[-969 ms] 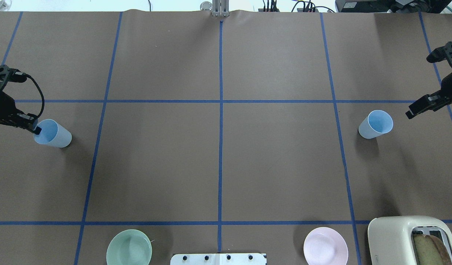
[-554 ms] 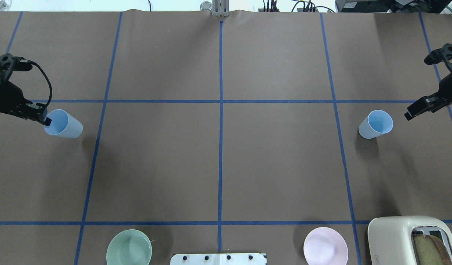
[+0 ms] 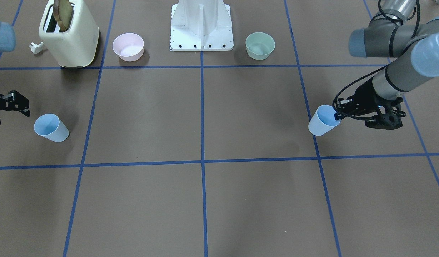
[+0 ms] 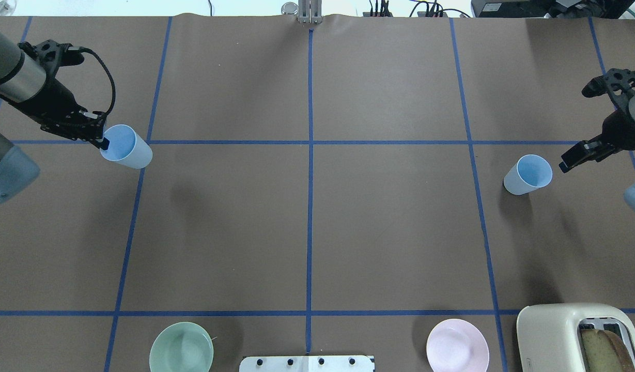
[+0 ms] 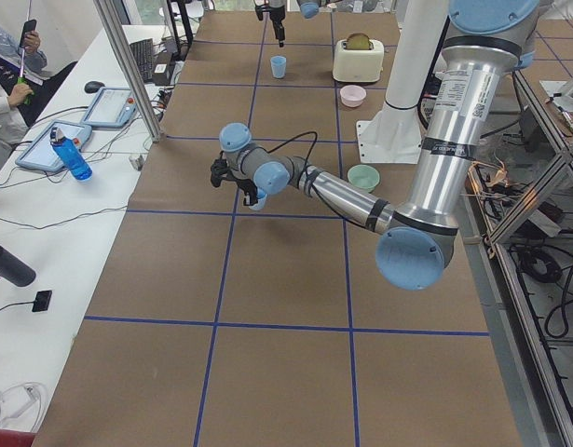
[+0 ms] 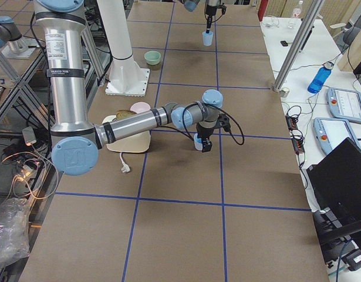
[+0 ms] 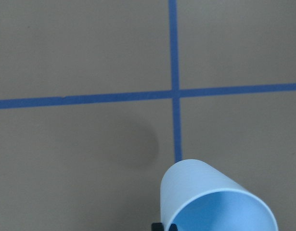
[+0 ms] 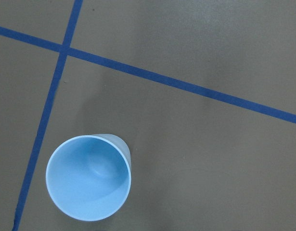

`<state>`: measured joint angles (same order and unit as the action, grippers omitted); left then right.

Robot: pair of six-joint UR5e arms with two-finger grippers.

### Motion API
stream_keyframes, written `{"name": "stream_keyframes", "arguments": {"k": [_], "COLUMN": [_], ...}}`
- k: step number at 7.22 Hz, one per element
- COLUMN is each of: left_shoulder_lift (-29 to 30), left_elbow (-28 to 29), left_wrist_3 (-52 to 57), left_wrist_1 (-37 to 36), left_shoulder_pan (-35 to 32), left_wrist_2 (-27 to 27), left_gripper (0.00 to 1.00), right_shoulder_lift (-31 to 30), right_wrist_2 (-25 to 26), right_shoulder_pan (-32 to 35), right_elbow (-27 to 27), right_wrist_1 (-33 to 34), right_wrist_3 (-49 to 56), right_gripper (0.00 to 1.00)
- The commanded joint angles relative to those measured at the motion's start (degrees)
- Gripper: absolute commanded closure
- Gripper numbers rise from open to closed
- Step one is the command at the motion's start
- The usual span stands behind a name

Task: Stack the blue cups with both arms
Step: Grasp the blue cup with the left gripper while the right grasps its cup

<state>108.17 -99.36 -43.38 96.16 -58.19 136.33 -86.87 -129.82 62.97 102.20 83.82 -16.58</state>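
Note:
My left gripper point(image 4: 104, 144) is shut on the rim of one blue cup point(image 4: 126, 146) and holds it tilted above the table, at the left near a tape crossing. In the front view that gripper point(image 3: 338, 115) and cup point(image 3: 323, 120) are at the right. The cup fills the bottom of the left wrist view point(image 7: 215, 202). The second blue cup point(image 4: 528, 174) stands upright on the table at the right. My right gripper point(image 4: 565, 164) hovers just beside it, open and empty. The right wrist view looks down into this cup point(image 8: 88, 178).
A green bowl point(image 4: 181, 347), the white base point(image 4: 307, 363), a pink bowl point(image 4: 457, 345) and a cream toaster point(image 4: 581, 336) with bread stand along the near edge. Blue tape lines cross the brown table point(image 4: 307, 222).
My left gripper has carried its cup up off the table, away from me and towards the middle. My right gripper has shifted slightly closer to the standing cup.

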Motion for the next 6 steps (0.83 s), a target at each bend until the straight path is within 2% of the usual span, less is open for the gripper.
{"name": "stream_keyframes", "arguments": {"k": [1,2,5,6], "left_shoulder_lift": [4.6,6.4,11.2,12.8], "left_elbow": [0.1,0.2,0.7,1.0], "left_wrist_3": [-5.7,-10.2,-18.4,-20.7], "left_wrist_1": [-2.1,-2.1,-2.1,-2.1], "left_shoulder_pan": [2.5,4.6,10.0,11.8], "left_wrist_2": [-0.3,-0.5,-2.1,-3.9], "left_gripper": [1.0,1.0,1.0,1.0], "right_shoulder_lift": [1.3,2.2,2.9,2.9], "right_wrist_2": [-0.1,-0.1,0.0,0.1], "right_shoulder_pan": [-0.4,-1.5,-2.7,-2.8], "right_elbow": [-3.4,-3.4,-4.6,-4.6], "right_wrist_1": [-4.5,-4.5,-4.6,-4.6], "right_wrist_3": [-0.8,-4.0,-4.9,-4.9], "right_gripper": [0.13,0.13,0.13,0.2]}}
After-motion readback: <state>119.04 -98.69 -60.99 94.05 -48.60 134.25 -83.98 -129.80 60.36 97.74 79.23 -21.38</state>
